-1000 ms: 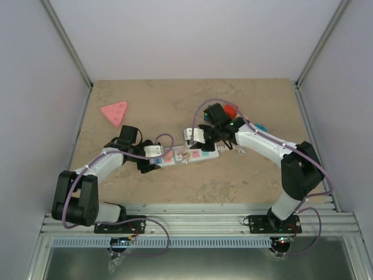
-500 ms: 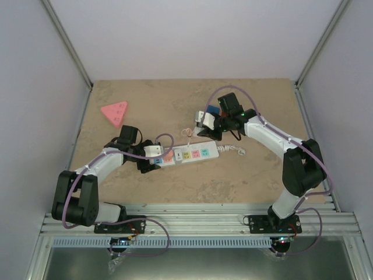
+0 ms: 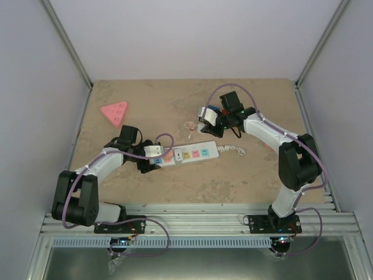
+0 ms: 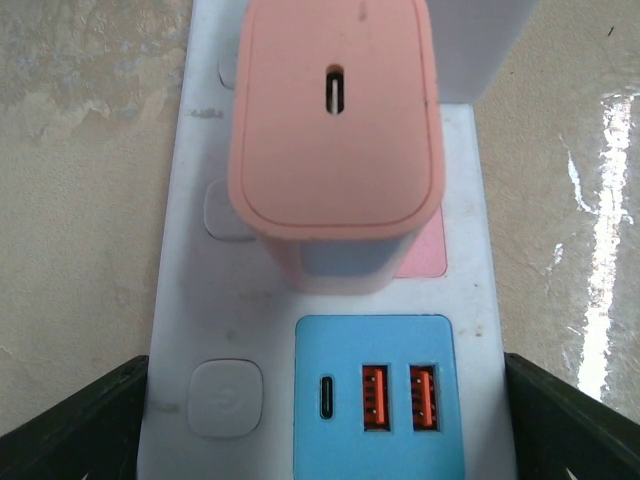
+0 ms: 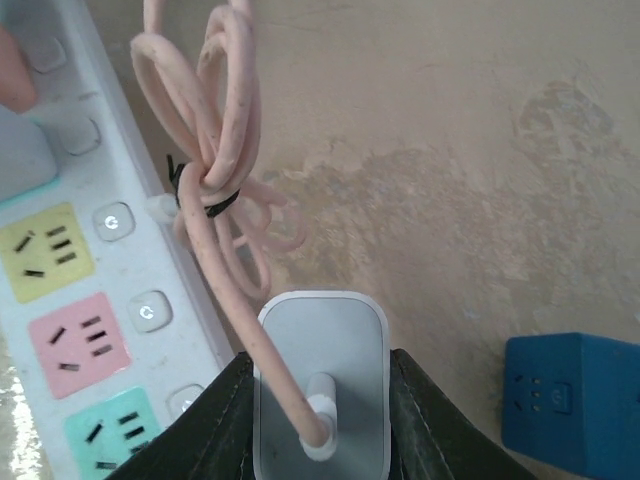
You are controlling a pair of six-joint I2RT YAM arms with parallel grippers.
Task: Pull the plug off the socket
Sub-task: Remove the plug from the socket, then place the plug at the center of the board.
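The left end effector (image 3: 148,162) clamps the blue end of the power strip (image 3: 195,153), I think to keep it flat on the counter (image 3: 151,99). The right end effector (image 3: 210,119) pinches the white plug (image 5: 322,345), held clear of the strip.

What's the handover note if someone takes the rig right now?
Left gripper: clamped across the socket's blue end.
Right gripper: shut on the white plug, pink cord dangling, clear of the socket on its far side.
Done: that plug is out.
Left: set it down, release both. A pink charger is plugged in by the left gripper; check if it goes too.
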